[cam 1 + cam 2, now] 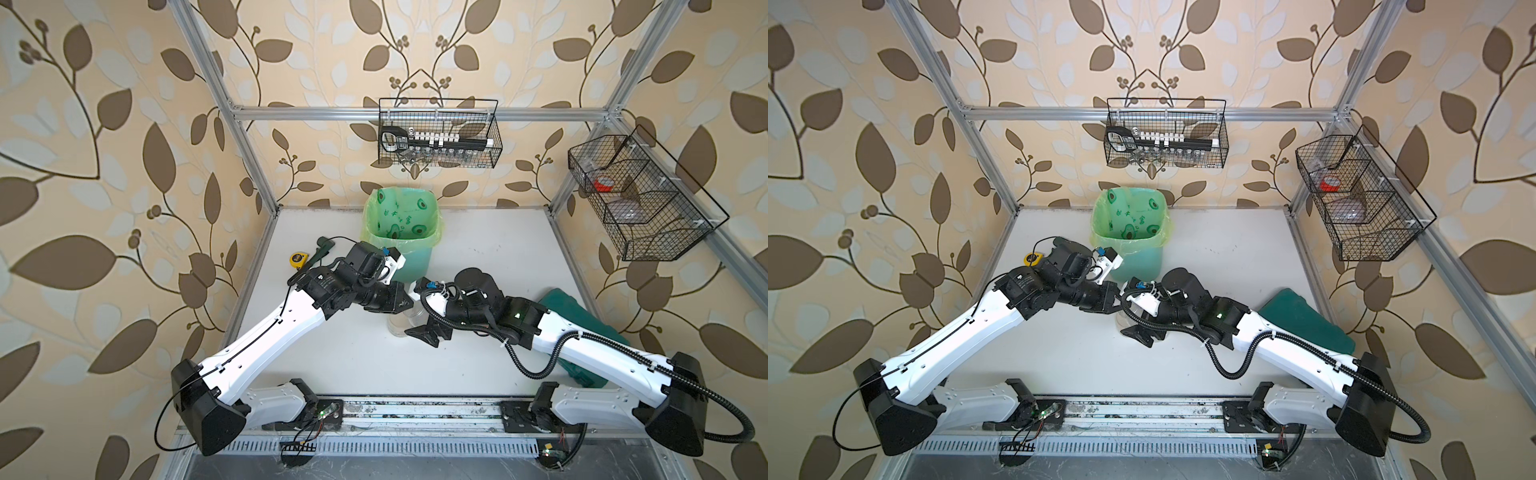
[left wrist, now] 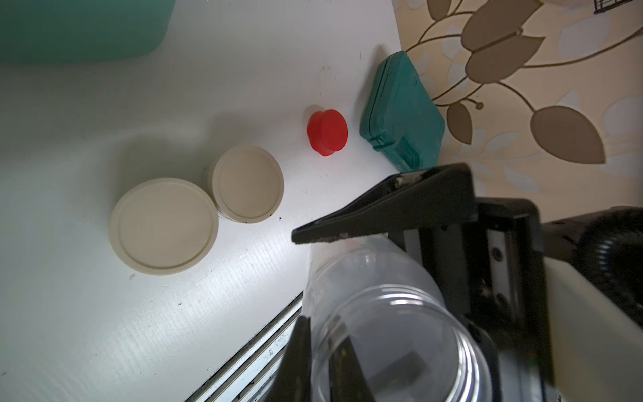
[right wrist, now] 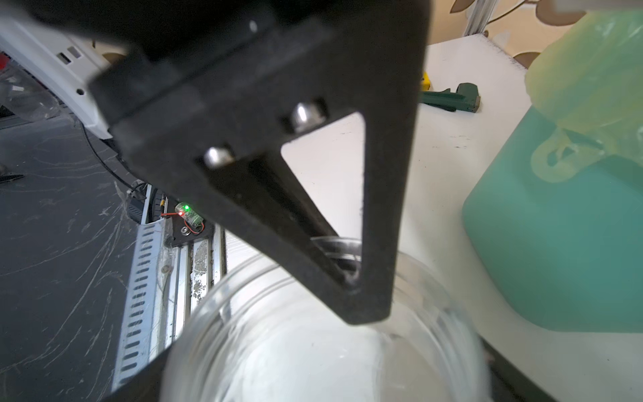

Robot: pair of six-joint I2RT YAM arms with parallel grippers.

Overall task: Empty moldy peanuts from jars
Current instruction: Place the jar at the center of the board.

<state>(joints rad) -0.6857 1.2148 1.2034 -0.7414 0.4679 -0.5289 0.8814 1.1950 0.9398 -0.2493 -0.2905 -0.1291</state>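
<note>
On the counter [image 1: 353, 365], near the bin [image 1: 409, 262], an open jar [image 2: 382, 313] is gripped in the left claw [image 2: 301, 278], a second jar [image 3: 313, 355] is overhung by the right claw [image 1: 428, 332], which is spread wide, and further right two beige lids [image 2: 163, 226] [image 2: 247, 183] and a red lid [image 2: 327, 131] are laid near a green case [image 2: 400, 115].

Both arms have smooth white shells and black joint housings. On the left arm [image 1: 266, 332] a thin black cable [image 1: 286, 305] runs along the shell; the right arm [image 1: 590, 353] carries a thick ribbed black hose [image 1: 532, 376] and a small green light [image 1: 516, 314]. The left hand [image 2: 301, 280] and right hand [image 1: 424, 336] are matte black with triangular fingers [image 3: 379, 209], fixed by silver screws [image 3: 306, 116].
</note>
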